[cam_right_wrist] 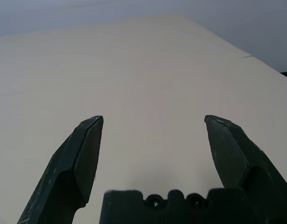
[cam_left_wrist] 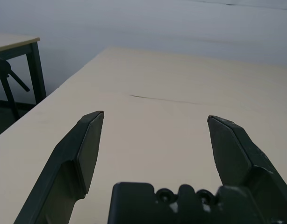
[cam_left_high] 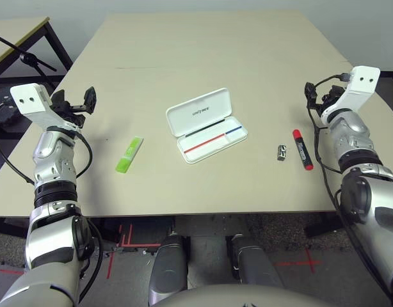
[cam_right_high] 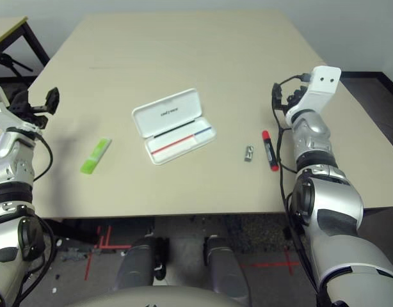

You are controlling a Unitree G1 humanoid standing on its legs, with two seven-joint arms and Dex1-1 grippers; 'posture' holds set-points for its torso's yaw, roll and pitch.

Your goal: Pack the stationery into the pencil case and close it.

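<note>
Your left gripper [cam_left_wrist: 155, 123] and right gripper [cam_right_wrist: 153, 122] hang spread and empty, so highlighter [cam_left_high: 129, 155], marker [cam_left_high: 302, 149] and metal piece [cam_left_high: 281, 153] lie loose flanking the open case [cam_left_high: 206, 125], none of them packed yet.

Beige table [cam_left_high: 216, 57], second table [cam_left_high: 17, 32] beside it, grey floor [cam_left_high: 292, 246] with red tape marks.

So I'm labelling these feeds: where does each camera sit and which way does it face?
Left eye and right eye: on the head, looking down at the table, pencil case and both forearms.
Left wrist: looks along the open left claw across the tabletop.
Right wrist: the same past the open right claw.
</note>
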